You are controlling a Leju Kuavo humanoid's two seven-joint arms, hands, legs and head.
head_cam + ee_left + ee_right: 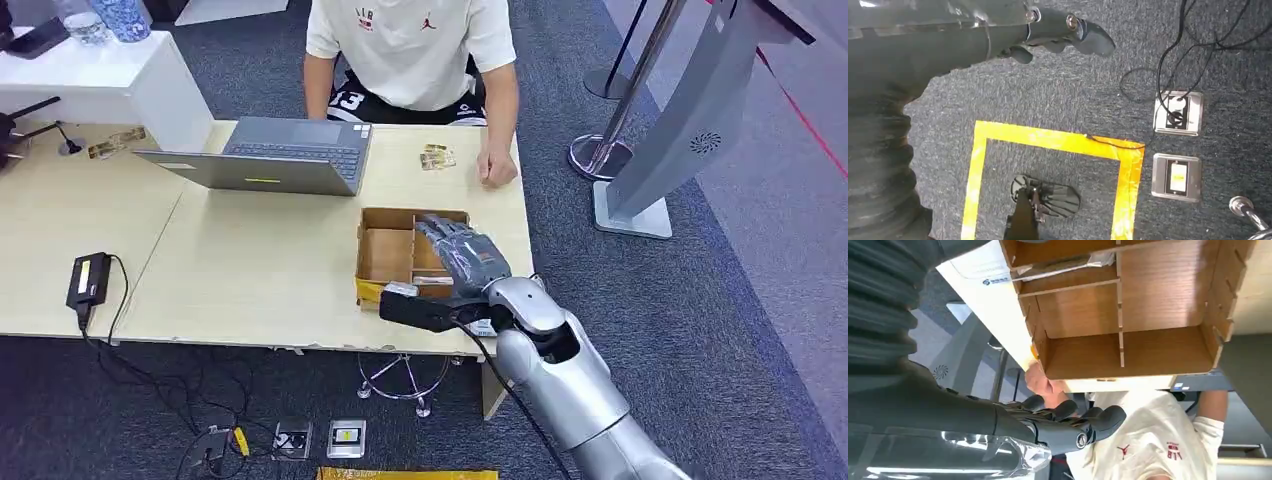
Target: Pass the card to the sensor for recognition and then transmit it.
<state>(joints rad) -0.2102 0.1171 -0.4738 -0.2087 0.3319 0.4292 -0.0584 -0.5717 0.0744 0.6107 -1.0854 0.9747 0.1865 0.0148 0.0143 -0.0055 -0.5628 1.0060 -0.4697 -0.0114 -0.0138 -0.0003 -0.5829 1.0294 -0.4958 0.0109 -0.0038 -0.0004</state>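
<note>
The right robot hand (462,252) hovers over the brown compartmented wooden box (388,252), its dark fingers (1098,419) loosely extended with nothing in them. The left robot hand (1068,35) hangs above grey carpet, fingers apart and empty. Small gold-patterned cards (437,157) lie on the pale wooden surface (240,270) beyond the box, beside a seated person's fist (494,169) and near a grey laptop (270,155).

Number "13" on person's black shorts (345,100); chest lettering on white shirt (410,40) too small.
</note>
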